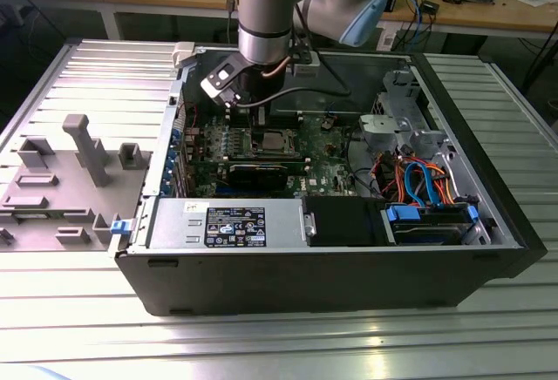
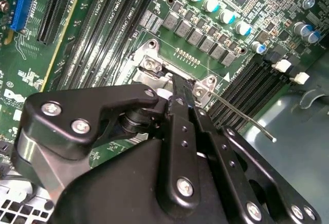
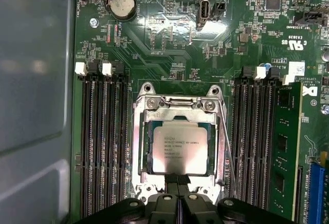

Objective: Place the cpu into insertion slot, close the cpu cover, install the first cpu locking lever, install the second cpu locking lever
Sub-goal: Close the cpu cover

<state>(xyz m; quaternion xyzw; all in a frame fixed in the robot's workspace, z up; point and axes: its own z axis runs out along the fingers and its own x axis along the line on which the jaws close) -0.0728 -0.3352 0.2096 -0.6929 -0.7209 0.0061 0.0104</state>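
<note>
One small, flat, silver-grey cpu (image 3: 180, 147) sits in the shiny-rimmed square insertion slot (image 3: 136, 131) of the green motherboard (image 3: 169, 34), framed by the thin silver sheet-metal cpu cover (image 3: 177, 116). The black gripper (image 3: 180, 180), fingers pressed together, is at the socket's edge. We judge the thin free-standing wire lever (image 2: 241, 116) could slip and scrape the board.

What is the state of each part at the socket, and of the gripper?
cpu, seated in the insertion slot.
cpu cover, down around the cpu.
locking lever, free end away from the socket, seems unlatched.
gripper, shut, tips by the cover's edge.
</note>
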